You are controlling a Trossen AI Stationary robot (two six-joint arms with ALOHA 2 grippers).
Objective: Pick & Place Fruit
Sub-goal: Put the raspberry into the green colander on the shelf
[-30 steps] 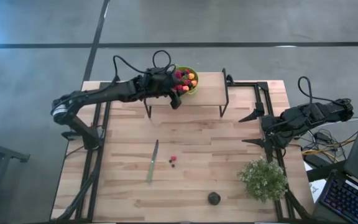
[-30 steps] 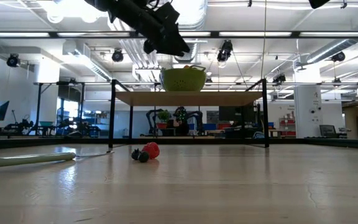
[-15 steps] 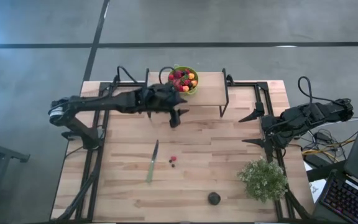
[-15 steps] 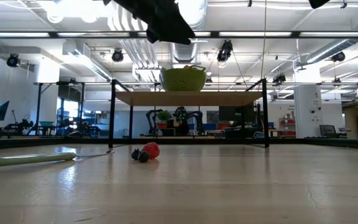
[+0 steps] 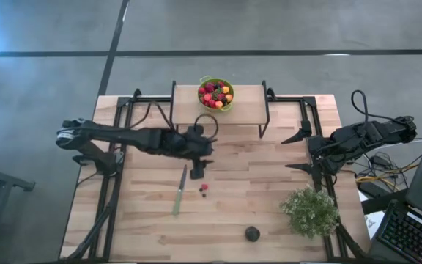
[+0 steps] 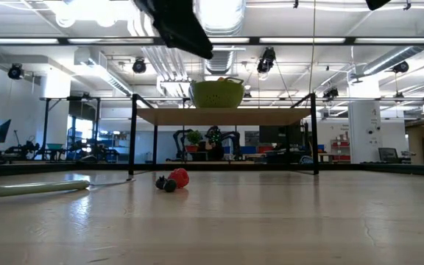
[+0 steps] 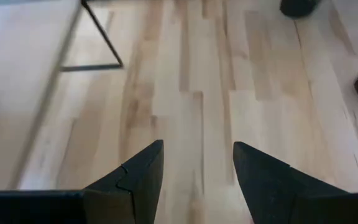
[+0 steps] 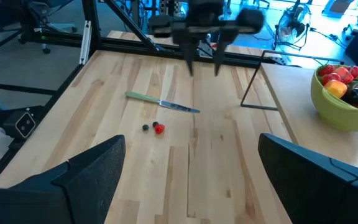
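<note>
A green bowl (image 5: pixel 216 94) heaped with red, orange and dark fruit stands on a raised wooden shelf (image 5: pixel 244 103) at the table's far side. On the tabletop, a red berry (image 8: pixel 160 129) and two small dark berries (image 8: pixel 145 127) lie close together, just right of a green-handled knife (image 5: pixel 179 191). A bigger dark round fruit (image 5: pixel 252 233) sits near the front edge. My left gripper (image 5: pixel 199 170) hovers open above bare wood, between the shelf and the three berries, with nothing between its fingers (image 7: pixel 143 168). My right gripper (image 5: pixel 299 152) waits open at the table's right side.
A bushy pale-green plant (image 5: pixel 310 211) stands at the near right. The shelf's black legs (image 6: pixel 132 136) rise from the table at the far side. Black rails (image 5: pixel 116 183) run along the table's left and right edges. Bare wood lies between the berries and the plant.
My left gripper has swung away from the bowl on the shelf toward the table's near edge, sinking a little and tipping further downward. It now hangs over the tabletop just beyond the knife and berries. Its fingers stayed open and carry nothing.
</note>
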